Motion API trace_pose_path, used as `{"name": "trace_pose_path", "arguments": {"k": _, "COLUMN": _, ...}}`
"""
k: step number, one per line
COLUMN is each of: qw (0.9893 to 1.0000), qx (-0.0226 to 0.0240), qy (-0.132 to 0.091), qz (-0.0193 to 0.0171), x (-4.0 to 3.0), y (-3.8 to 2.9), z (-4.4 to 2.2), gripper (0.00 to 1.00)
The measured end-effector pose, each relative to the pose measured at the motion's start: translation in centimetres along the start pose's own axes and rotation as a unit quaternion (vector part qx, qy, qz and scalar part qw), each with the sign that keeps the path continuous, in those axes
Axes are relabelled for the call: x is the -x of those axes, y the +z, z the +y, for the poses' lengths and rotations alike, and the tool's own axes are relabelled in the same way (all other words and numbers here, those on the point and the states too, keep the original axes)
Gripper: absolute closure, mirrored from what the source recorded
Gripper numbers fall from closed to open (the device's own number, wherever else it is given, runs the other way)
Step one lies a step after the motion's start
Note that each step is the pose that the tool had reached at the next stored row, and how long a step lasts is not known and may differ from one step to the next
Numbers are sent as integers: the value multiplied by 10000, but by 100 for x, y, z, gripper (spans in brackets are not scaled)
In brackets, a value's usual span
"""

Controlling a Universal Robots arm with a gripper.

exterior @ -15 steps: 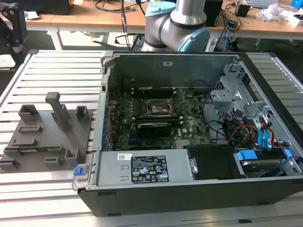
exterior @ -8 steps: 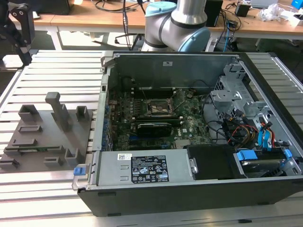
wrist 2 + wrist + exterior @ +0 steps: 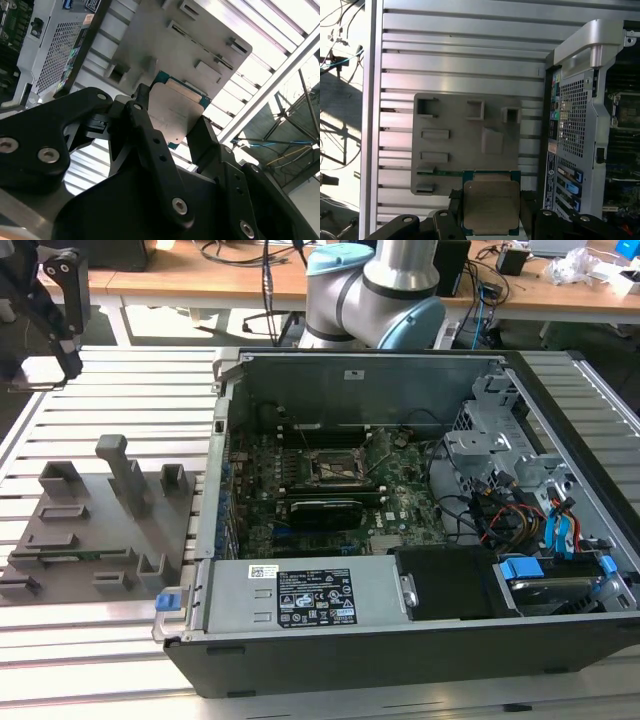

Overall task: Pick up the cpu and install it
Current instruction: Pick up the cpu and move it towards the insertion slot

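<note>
Between the black fingers (image 3: 147,135) of the gripper (image 3: 172,117) sits the cpu (image 3: 176,111), pinched by two opposite edges, one finger on each side. Its silvery metal top with a pinkish sheen faces the camera in both wrist views, with the thin green-edged rim visible around it. In the first wrist view the chip (image 3: 491,207) lies square between the fingers, and the gripper (image 3: 491,212) is closed on it.

The chip is held off the surface, over the slatted aluminium table (image 3: 465,65). Beyond it lies the grey fixture plate (image 3: 465,145), carrying several raised blocks and slots. Whether the chip stands directly over the plate or just past its edge cannot be determined.

Beside the plate stands the open computer case (image 3: 400,620), with its perforated rear panel (image 3: 575,125) toward the plate. Inside, on the green motherboard (image 3: 400,505), is the square black-framed socket (image 3: 338,472), well apart from the held chip. Drive bays and coloured cables (image 3: 540,520) occupy the case's end at the exterior view's right. The robot arm (image 3: 375,290), silver with pale blue joint caps, rises behind the case.
</note>
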State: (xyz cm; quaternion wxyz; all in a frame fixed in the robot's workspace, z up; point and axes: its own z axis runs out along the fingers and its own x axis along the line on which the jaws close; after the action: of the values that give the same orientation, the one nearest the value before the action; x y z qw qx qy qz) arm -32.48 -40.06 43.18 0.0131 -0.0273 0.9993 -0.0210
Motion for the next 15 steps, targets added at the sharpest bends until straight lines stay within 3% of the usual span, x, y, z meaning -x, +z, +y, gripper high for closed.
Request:
{"name": "trace_pose_path", "arguments": {"k": 3, "qw": 10000, "qx": -6, "qy": 0, "qz": 1, "x": 86, "y": 3, "z": -5, "gripper": 45}}
{"name": "trace_pose_path", "arguments": {"k": 7, "qw": 10000, "qx": -8, "qy": 0, "qz": 2, "x": 257, "y": 7, "z": -14, "gripper": 45}}
{"name": "trace_pose_path", "arguments": {"k": 13, "qw": 10000, "qx": -8, "qy": 0, "qz": 2, "x": 408, "y": 11, "z": -22, "gripper": 45}}
{"name": "trace_pose_path", "arguments": {"k": 15, "qw": 10000, "qx": -8, "qy": -1, "qz": 2, "x": 492, "y": 13, "z": -27, "gripper": 45}}
